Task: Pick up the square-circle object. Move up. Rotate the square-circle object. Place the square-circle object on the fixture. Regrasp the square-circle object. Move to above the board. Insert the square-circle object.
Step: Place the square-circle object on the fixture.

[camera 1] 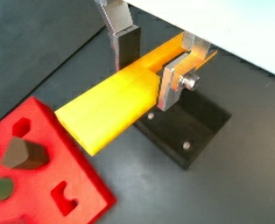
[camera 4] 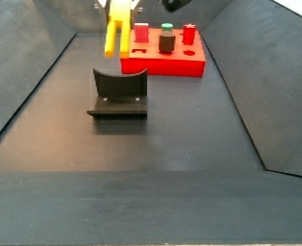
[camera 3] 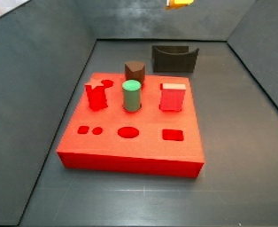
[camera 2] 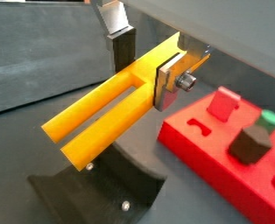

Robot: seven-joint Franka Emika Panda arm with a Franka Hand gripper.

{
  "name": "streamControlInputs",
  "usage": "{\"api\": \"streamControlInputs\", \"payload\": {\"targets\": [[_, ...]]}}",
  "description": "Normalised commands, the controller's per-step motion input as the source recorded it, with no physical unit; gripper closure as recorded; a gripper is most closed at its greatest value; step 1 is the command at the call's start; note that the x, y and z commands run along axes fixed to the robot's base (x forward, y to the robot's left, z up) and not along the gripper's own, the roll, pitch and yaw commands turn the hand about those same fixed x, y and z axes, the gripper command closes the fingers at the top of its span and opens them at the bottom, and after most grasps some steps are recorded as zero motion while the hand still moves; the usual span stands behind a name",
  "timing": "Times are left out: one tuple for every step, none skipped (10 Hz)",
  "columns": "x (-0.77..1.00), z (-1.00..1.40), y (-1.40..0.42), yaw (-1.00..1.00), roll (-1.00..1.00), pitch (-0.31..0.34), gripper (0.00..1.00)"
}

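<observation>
My gripper (camera 1: 148, 77) is shut on the square-circle object (camera 1: 105, 109), a slim yellow-orange peg that sticks out long past the fingers (camera 2: 165, 85). In a side view the peg (camera 4: 113, 36) hangs upright in the air from the gripper (camera 4: 115, 8), above the fixture (camera 4: 119, 91), a dark block with a U-shaped cut-out on its base plate. Both wrist views show the fixture (camera 1: 181, 127) on the floor beneath the peg. The red board (camera 3: 129, 146) lies beyond the fixture, apart from it. In a side view only the peg's orange tip (camera 3: 178, 3) shows at the picture's edge.
The board carries a green cylinder (camera 3: 131, 95), a brown peg (camera 3: 135, 73) and two red pegs (camera 3: 173, 96), with shaped holes along its front. Dark sloping walls (camera 4: 38, 67) enclose the floor on both sides.
</observation>
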Motion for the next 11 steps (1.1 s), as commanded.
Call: {"api": "streamControlInputs", "payload": {"targets": [[0.09, -0.01, 0.05, -0.01, -1.0, 0.078, 1.0], [0.06, -0.01, 0.05, -0.03, -0.92, 0.084, 1.0], [0.07, -0.02, 0.04, -0.05, -0.75, 0.087, 1.0], [0.09, -0.02, 0.05, -0.07, -0.58, 0.093, 1.0], [0.1, -0.03, 0.05, -0.08, -0.41, 0.099, 1.0], [0.08, -0.01, 0.04, -0.09, -0.25, 0.086, 1.0], [0.13, -1.0, 0.13, -0.1, -1.0, 0.227, 1.0], [0.13, -1.0, 0.14, -0.11, -1.0, 0.212, 1.0], [0.15, -1.0, 0.14, -0.17, -0.95, 0.228, 1.0], [0.17, -1.0, 0.14, -0.19, -0.79, 0.201, 1.0], [0.18, -1.0, 0.14, -0.21, -0.63, 0.158, 1.0]]}}
